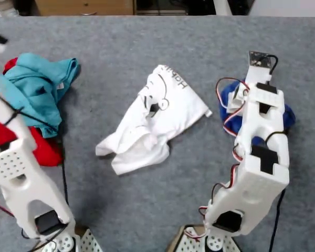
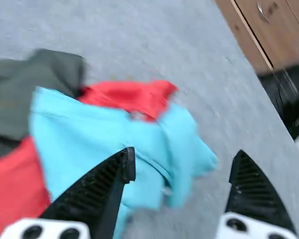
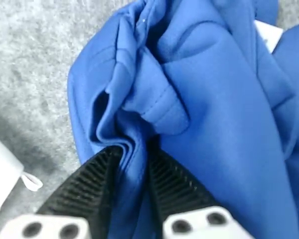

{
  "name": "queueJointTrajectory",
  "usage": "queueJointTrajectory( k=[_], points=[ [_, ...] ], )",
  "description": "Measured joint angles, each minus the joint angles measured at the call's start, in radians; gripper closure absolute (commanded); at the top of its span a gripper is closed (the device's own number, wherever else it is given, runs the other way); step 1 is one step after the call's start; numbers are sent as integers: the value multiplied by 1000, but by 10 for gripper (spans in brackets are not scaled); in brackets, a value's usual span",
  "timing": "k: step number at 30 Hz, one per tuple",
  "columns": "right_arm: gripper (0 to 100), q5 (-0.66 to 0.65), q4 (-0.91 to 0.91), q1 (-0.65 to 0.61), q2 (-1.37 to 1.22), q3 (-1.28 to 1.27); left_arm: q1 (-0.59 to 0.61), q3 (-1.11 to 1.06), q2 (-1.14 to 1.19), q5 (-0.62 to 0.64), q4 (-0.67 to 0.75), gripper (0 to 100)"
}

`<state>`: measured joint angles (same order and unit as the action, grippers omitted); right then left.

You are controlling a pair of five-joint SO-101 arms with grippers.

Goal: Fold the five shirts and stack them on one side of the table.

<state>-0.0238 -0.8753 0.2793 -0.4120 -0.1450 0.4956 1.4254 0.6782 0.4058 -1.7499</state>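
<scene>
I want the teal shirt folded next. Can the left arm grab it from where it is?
Probably yes. The left gripper hangs open over the teal shirt, which lies on top of the red shirt with nothing covering it.

The blue shirt (image 3: 214, 99) in the right claw (image 3: 134, 149) is plain royal blue. Ahead of the left claw (image 2: 184, 159) lie a turquoise shirt (image 2: 104, 144), a red shirt (image 2: 129, 94) and a dark grey shirt (image 2: 20, 84), all plain. The white shirt (image 1: 157, 118) bears a black line drawing, on the mottled grey tabletop (image 1: 147, 47).
</scene>
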Motion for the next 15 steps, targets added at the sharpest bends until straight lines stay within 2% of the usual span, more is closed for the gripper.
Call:
queueJointTrajectory(
  k=[4, 10, 15],
  points=[
    [988, 0, 0, 0, 0, 0, -193, -152, -83, -46, 0, 694],
    [988, 0, 0, 0, 0, 0, -532, -560, -132, -141, 0, 693],
    [988, 0, 0, 0, 0, 0, -677, -850, -132, -143, 100, 693]
  ],
)
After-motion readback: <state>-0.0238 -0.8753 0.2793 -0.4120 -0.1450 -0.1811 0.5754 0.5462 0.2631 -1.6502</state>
